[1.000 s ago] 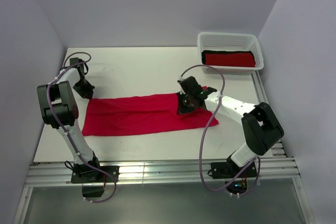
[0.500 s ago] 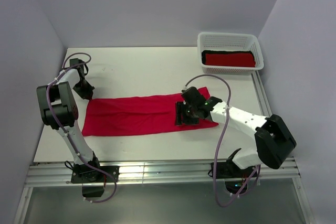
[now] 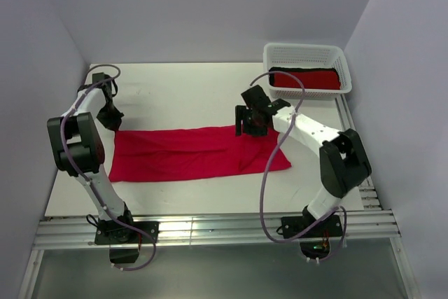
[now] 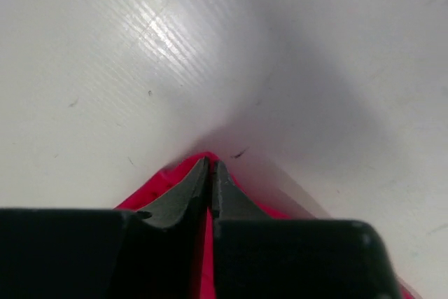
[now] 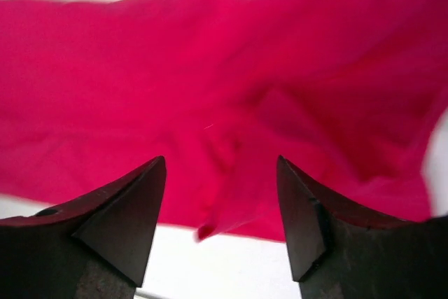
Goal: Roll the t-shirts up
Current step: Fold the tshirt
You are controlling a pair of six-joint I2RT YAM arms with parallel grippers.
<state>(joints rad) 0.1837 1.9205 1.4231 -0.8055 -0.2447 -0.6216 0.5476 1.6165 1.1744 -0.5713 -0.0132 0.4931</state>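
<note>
Crimson tee [image 3: 189, 153] limp, light, bunches easy. My left gripper [image 4: 209, 164] pinches its corner; right gripper [image 5: 220, 162] hangs spread above it. I'd grab hem edges.

One crimson t-shirt [image 3: 189, 153] across the middle of the frame, one red rolled bundle [image 3: 308, 79] and one black rolled bundle [image 3: 318, 69] upper right, one white basket [image 3: 305, 47], one table [image 3: 182, 89], two robot arms, left arm [image 3: 77, 141], right arm [image 3: 308, 131]

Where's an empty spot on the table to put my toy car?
The widest bare patch of white table lies between the flat crimson t-shirt and the back wall, left of the white mesh basket. A narrower strip runs between the shirt and the near rail. Crowded around the right gripper.
</note>
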